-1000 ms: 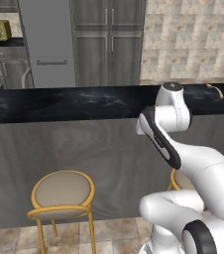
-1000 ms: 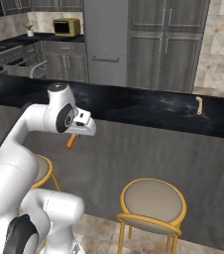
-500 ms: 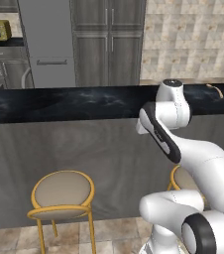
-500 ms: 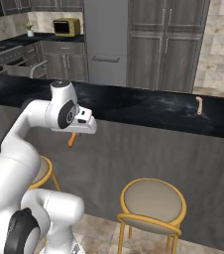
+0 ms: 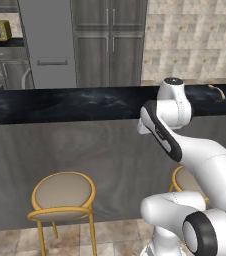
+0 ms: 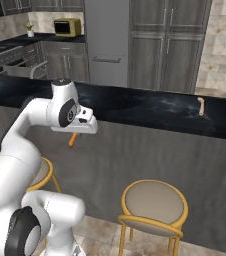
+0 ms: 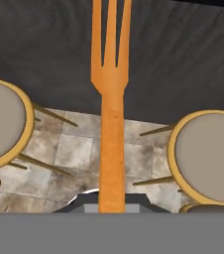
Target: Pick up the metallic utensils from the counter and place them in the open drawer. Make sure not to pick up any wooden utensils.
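Barely anything moved since a second ago: arm's upper joint shifted slightly, claw [image 6: 74,134] stays clamped on orange fork [image 7: 111,114], hanging in front of the counter [image 6: 150,107] panel above the stools [image 7: 207,154], so it's mid-carry to the drawer, wooden utensil [image 6: 200,105] untouched.

Matt orange fork [image 7: 111,99]; glossy black marbled counter [image 6: 150,107], grey wood-grain front.

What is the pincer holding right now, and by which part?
The pincer holds the orange fork by its handle end, tines pointing away from the hand.
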Robot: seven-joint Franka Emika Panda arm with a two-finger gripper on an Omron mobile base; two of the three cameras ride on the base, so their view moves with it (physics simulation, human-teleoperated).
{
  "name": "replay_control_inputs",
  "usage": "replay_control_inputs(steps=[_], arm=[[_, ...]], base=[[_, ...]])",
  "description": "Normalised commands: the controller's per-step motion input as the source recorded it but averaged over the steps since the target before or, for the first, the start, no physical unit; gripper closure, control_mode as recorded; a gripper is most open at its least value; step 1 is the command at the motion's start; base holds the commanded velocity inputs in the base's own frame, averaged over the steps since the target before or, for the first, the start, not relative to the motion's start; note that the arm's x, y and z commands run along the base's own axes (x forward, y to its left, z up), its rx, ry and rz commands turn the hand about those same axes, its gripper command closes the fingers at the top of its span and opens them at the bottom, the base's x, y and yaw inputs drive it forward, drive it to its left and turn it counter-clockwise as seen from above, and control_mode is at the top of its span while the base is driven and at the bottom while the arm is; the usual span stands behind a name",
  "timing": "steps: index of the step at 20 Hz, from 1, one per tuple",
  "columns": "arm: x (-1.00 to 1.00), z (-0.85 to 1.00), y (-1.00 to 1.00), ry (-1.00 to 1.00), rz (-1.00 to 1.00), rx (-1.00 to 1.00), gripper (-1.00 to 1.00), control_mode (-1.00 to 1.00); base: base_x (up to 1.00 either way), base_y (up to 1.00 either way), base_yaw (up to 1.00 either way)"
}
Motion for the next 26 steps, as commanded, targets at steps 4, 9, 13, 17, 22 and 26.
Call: replay_control_inputs(steps=[4, 9, 13, 17, 22, 26], arm=[[0.00, 0.00, 0.00, 0.00, 0.00, 0.00, 1.00, 1.00], [0.00, 0.00, 0.00, 0.00, 0.00, 0.00, 1.00, 1.00], [0.00, 0.00, 0.00, 0.00, 0.00, 0.00, 1.00, 1.00], [0.00, 0.00, 0.00, 0.00, 0.00, 0.00, 1.00, 1.00], [0.00, 0.00, 0.00, 0.00, 0.00, 0.00, 1.00, 1.00], [0.00, 0.00, 0.00, 0.00, 0.00, 0.00, 1.00, 1.00]], base=[[-0.33, -0.14, 0.00], [-0.90, -0.47, 0.00], [-1.00, -0.98, 0.00], [-0.72, -1.00, 0.08], [-0.87, -1.00, 0.21], [-0.71, -1.00, 0.16]])
